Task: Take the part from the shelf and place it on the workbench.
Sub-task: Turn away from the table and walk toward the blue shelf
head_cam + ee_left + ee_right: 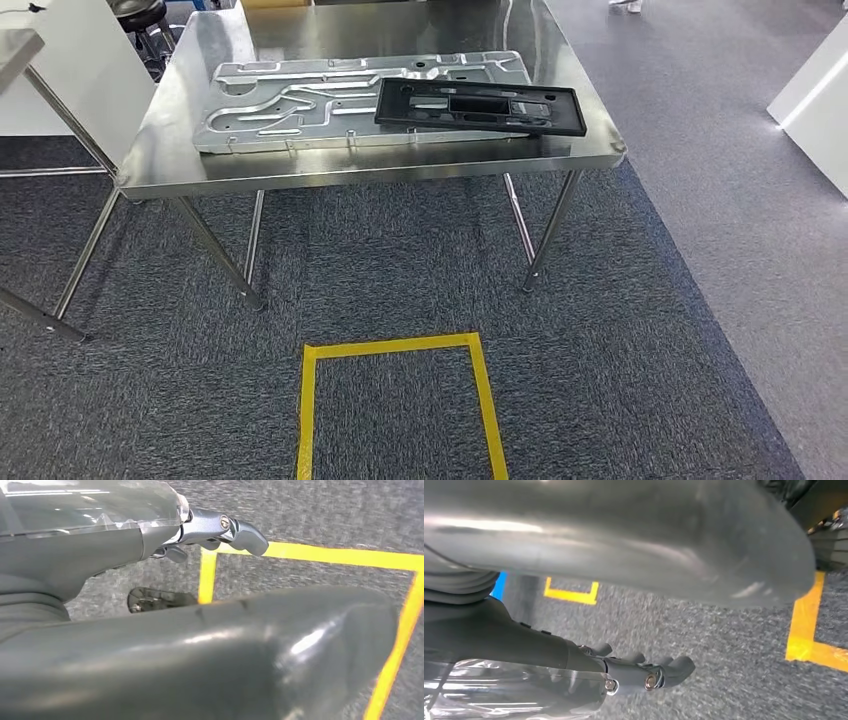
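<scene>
Grey carpet point(400, 260) runs under a steel surface point(200, 170) that sits up at 12 o'clock in the head view, with a yellow tape square point(400, 400) on the floor near 6 o'clock. On the surface lies a big silver machined plate point(300, 105), and a black frame part point(480, 105) rests on its right half, long axis running 9 to 3, tilted a touch.

So the part looks already set down on the workbench, my guess is the job's basically done. It lies well ahead of both hands, and it's over toward 1 o'clock, so the right arm would be the nearer one.

Both arms hang toward the floor. The left hand point(220, 530) has its fingers open around nothing, and the right hand point(644, 672) looks the same, empty and open.

Hard to read: the thumbs blot out a lot of both wrist views, and the surface's far edge is cut off. No shelf to be seen from here.
</scene>
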Controlling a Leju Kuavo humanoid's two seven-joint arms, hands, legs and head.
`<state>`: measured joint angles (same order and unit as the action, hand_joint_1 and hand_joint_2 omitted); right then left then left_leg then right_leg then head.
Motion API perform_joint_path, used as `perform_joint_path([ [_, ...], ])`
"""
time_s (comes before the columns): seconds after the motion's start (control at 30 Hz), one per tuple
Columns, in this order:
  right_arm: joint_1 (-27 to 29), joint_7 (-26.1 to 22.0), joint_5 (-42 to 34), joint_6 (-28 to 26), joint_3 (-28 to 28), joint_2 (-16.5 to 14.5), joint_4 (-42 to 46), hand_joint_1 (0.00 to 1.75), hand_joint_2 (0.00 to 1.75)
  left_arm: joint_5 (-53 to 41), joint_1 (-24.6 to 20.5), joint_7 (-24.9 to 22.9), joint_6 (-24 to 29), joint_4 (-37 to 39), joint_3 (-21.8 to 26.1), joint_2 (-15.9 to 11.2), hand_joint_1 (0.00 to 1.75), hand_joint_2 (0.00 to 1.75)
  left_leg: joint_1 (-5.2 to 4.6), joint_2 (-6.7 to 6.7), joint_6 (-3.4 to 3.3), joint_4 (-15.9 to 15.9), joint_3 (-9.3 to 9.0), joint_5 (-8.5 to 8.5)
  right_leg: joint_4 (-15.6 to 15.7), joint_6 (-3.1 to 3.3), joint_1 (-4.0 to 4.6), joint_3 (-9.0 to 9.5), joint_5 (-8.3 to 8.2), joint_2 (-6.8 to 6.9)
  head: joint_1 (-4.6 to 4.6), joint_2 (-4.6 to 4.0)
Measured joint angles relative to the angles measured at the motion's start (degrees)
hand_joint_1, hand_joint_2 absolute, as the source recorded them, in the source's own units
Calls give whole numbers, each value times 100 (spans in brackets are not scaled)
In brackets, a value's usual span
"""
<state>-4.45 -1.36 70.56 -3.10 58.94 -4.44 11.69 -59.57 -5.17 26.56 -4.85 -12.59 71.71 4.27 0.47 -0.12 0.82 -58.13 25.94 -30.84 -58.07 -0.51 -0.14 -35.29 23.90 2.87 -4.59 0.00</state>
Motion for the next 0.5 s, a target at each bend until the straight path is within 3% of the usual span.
perform_joint_path([
  [0.03, -4, -35, -9, -2, 3, -4, 0, 0, 0, -8, -7, 22, -4, 0, -9, -3, 0, 0, -14, 1, -50, 134, -51, -60, -16, -31, 6, -27, -47, 4, 1, 0],
  [0.1, -3, -88, -21, -3, 15, -10, -1, 0, 0, -21, -3, 50, -9, 0, -19, -3, 0, 0, -9, 17, -163, 157, 25, 7, -38, -96, -9, -66, -81, -26, 2, 0],
  [0.13, -2, -97, -27, -3, 23, -11, -2, 0, 0, -26, -4, 56, -12, 0, -21, -5, 0, 0, -1, 29, -218, 164, 77, 67, -127, -129, -21, -108, 39, -77, 2, 0],
  [0.17, 2, -91, -32, -3, 32, -16, -2, 0, 0, -29, -7, 59, -12, 0, -22, -6, 0, 0, 7, 41, -265, 173, 145, 136, -322, -160, -35, -179, 262, -137, 2, 0],
  [0.23, 3, -62, -42, -5, 48, -28, -4, 0, 0, -32, -20, 62, -14, 0, -23, -11, 0, 0, 5, 49, -312, 164, 310, 268, -991, -202, -56, -370, 846, -226, 2, 0],
  [0.27, 3, -43, -45, -8, 52, -35, -5, 0, 0, -32, -21, 62, -15, 0, -23, -14, 0, 0, 1, 48, -314, 158, 396, 330, -1339, -215, -61, -441, 1025, -238, 2, 0],
  [0.3, 2, -24, -49, -13, 55, -39, -6, 0, 0, -32, -20, 61, -15, 0, -23, -16, 0, 0, -2, 45, -309, 152, 481, 389, -1567, -220, -63, -448, 1062, -241, 1, 0],
  [0.33, 1, -3, -54, -25, 59, -43, -6, 0, 0, -32, -18, 58, -15, 0, -23, -19, 0, 0, -4, 42, -298, 147, 562, 444, -1607, -217, -63, -359, 967, -242, 1, 0],
  [0.37, 1, 23, -58, -44, 64, -45, -6, 0, 0, -32, -18, 49, -15, 0, -23, -20, 0, 0, -4, 38, -283, 143, 636, 496, -1444, -203, -62, -171, 794, -245, 1, 0],
  [0.43, -3, 68, -64, -89, 78, -48, -6, 0, 0, -31, -19, 20, -13, 0, -23, -20, 0, 0, -9, 32, -244, 137, 747, 592, -659, -142, -50, 437, 547, -267, 2, 0],
  [0.5, -11, 116, -64, -113, 87, -51, -6, 0, 0, -21, -25, -12, -10, 0, -23, -20, 0, 0, -21, 31, -184, 126, 811, 680, 104, -68, -21, 926, 612, -290, 1, 0],
])
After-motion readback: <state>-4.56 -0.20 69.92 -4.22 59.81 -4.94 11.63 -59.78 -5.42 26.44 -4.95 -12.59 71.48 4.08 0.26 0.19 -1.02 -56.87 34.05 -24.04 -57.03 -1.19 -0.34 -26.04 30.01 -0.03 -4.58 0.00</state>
